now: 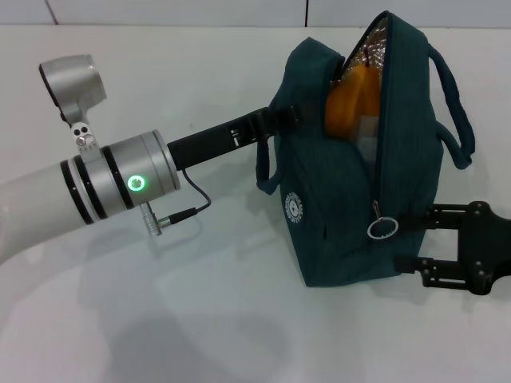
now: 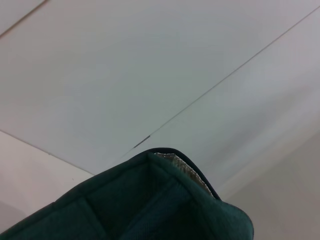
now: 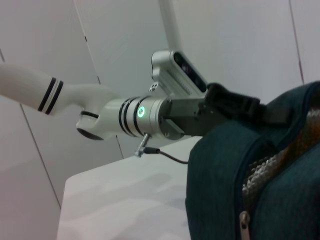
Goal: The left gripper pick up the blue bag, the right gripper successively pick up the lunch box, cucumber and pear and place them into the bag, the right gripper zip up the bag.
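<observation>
The blue bag (image 1: 343, 207) stands upright on the white table, its top gaping and the silver lining showing. My left gripper (image 1: 275, 120) is shut on the bag's upper edge on its left side; the right wrist view shows the left gripper (image 3: 232, 102) clamped there on the blue bag (image 3: 235, 175). Inside the opening sits the orange pear (image 1: 351, 100), with a pale corner of the lunch box (image 1: 369, 142) below it. The cucumber is hidden. The ring zipper pull (image 1: 383, 228) hangs low on the bag's side. My right gripper (image 1: 415, 237) is open against the bag, just right of the ring.
The white table (image 1: 200, 303) runs wide in front and to the left. A black cable (image 1: 188, 209) loops under the left wrist joint. One padded handle sticks out on the bag's far right. A pale wall stands behind.
</observation>
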`<state>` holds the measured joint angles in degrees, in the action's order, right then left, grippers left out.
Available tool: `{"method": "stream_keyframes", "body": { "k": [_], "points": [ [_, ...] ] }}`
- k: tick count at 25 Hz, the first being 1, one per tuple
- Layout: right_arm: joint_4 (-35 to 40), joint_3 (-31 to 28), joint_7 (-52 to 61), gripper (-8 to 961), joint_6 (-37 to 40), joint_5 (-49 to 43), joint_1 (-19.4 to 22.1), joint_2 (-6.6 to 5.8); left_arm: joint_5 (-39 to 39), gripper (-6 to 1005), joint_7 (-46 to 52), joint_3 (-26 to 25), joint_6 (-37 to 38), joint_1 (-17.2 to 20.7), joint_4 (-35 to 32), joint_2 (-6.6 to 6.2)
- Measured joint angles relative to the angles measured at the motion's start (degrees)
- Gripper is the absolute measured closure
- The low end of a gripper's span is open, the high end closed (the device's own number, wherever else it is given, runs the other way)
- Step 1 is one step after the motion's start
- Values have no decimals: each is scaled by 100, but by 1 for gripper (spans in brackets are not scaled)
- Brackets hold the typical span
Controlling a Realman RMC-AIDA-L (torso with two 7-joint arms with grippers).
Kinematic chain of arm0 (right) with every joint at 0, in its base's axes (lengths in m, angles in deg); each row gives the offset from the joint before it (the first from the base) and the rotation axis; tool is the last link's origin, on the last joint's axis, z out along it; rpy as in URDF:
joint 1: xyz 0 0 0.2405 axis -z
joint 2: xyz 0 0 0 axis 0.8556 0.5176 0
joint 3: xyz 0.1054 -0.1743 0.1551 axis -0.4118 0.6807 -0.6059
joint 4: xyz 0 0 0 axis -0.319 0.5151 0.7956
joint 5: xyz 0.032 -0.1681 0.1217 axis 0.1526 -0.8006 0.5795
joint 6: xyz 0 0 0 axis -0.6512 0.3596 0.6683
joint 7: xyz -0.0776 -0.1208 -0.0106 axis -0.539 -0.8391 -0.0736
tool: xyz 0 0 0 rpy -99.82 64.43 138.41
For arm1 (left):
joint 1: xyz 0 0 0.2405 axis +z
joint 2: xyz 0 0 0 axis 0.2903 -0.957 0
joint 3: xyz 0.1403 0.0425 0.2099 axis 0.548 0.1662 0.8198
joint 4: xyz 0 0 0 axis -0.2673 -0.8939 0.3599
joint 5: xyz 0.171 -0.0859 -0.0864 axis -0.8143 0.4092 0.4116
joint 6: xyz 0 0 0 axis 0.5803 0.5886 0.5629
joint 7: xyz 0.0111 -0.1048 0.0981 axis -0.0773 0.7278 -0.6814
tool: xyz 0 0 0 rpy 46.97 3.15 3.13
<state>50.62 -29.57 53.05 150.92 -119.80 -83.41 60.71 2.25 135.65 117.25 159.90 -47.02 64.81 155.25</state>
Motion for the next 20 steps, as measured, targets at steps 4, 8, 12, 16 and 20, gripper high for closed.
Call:
{"method": "stream_keyframes", "body": {
  "k": [4,8,12,16,20],
  "points": [
    [-3,3,0,357,-42,-31,-3,56,0,944,-7,0,3,15,0,0],
    [-4,-28,0,359,-59,-35,-3,93,0,944,-8,0,6,23,0,6],
    [-4,-36,0,360,-60,-30,-14,115,0,944,-11,0,16,32,0,9],
    [-4,-37,-1,361,-115,-24,-29,149,0,944,-11,0,36,62,0,9],
    [-4,-24,-1,362,-201,-12,-31,176,0,944,-12,0,64,75,0,10]
  ]
}}
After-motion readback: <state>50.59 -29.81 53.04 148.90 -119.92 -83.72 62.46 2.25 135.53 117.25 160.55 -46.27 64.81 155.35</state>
